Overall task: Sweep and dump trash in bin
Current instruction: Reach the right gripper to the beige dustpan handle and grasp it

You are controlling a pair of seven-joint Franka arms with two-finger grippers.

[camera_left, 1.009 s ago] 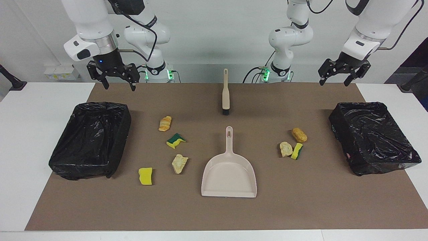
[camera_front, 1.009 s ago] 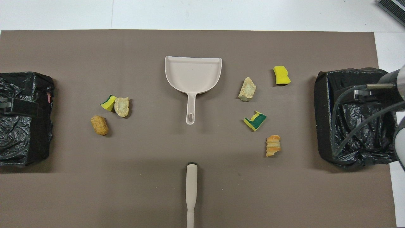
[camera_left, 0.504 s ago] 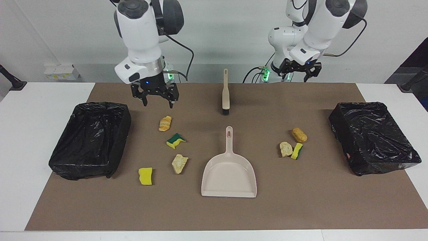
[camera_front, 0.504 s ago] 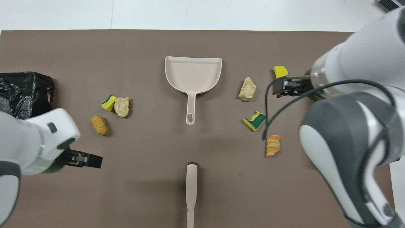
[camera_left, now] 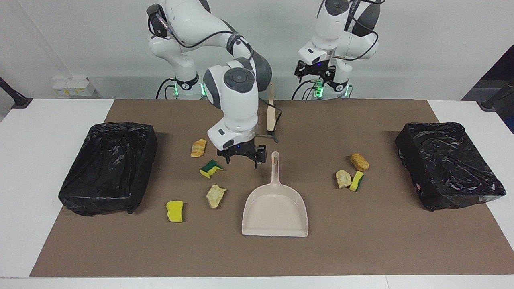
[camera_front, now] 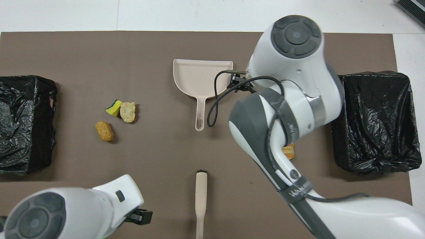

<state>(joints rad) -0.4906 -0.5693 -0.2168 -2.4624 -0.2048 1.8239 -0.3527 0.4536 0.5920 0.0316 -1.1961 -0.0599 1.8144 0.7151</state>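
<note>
Opening step, nothing swept: the empty, open right end effector (camera_left: 242, 157) hangs beside the dustpan (camera_left: 275, 208) handle at mid-tabletop, the left end effector (camera_left: 315, 71), also open, to the left of the brush (camera_left: 271, 107) near the robots' edge, and the trash (camera_left: 216, 196) lies scattered either side of the dustpan, so next each must descend and grasp its handle.

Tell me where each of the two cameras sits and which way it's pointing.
Facing view: high across the table, looking at both robots; whole arms show, right tool open beside the dustpan handle, left tool raised near its base.
Overhead view: above the robots' end, looking steeply down; arm links show.
Both share the dustpan, brush and bins.
</note>
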